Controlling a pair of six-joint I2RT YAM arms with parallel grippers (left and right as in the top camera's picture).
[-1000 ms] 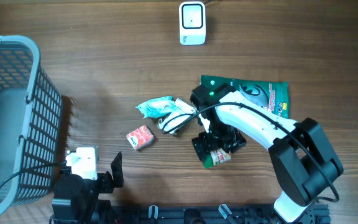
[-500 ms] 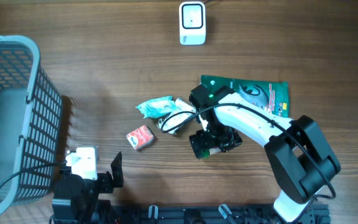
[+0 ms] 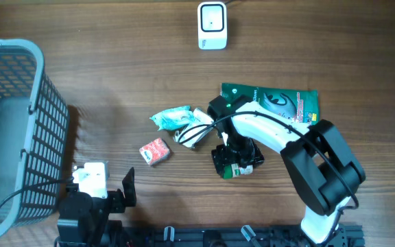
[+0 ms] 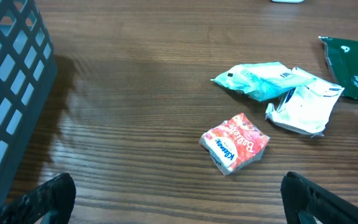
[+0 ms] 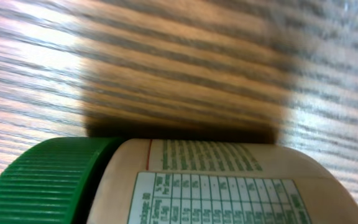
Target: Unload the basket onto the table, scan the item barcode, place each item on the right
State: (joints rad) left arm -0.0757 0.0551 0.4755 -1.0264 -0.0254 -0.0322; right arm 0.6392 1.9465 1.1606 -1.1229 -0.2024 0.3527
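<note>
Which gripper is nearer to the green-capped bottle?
Right. The right gripper is directly over the green-capped bottle; the left gripper is far off, beside the basket.

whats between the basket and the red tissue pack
Nothing: bare wooden table between the basket and the red tissue pack, seen in the overhead and left wrist views.
</note>
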